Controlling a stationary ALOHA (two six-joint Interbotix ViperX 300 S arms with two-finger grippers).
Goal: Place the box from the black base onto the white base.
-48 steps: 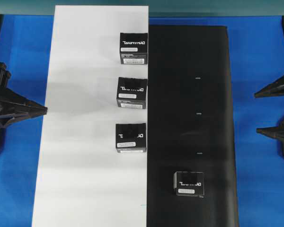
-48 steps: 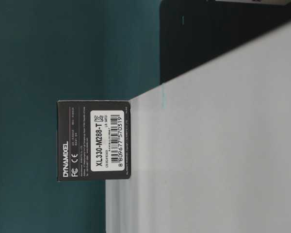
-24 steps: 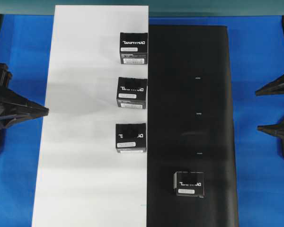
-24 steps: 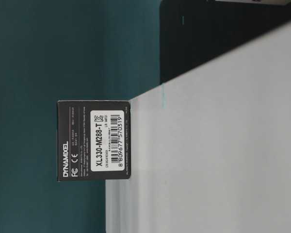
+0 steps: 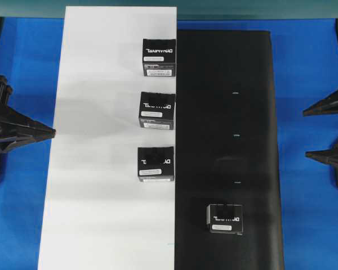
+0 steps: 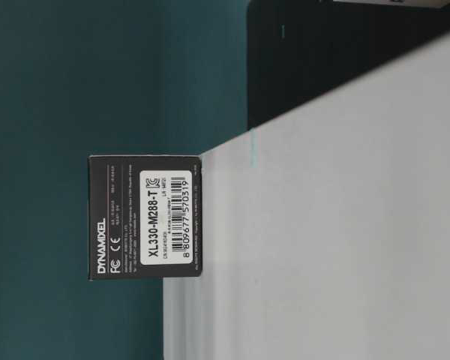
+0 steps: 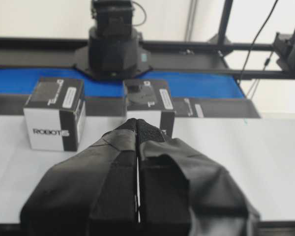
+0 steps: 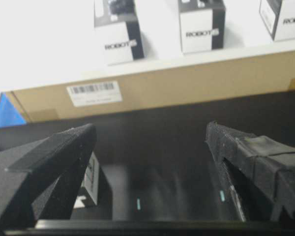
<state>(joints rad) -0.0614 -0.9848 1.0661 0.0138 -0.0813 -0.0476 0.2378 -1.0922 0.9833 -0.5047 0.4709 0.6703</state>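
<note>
One box sits on the black base near its front end; in the right wrist view the box peeks out behind my left finger. Three look-alike boxes line the right edge of the white base. My right gripper hangs open at the right edge of the overhead view, apart from the box, with nothing between its fingers. At the far left, short of the white base, my left gripper is shut and empty, seen from its own wrist as the left gripper.
Blue table surrounds both bases. In the table-level view one box stands on the white base with the black base beyond. Small pale marks run down the black base's middle.
</note>
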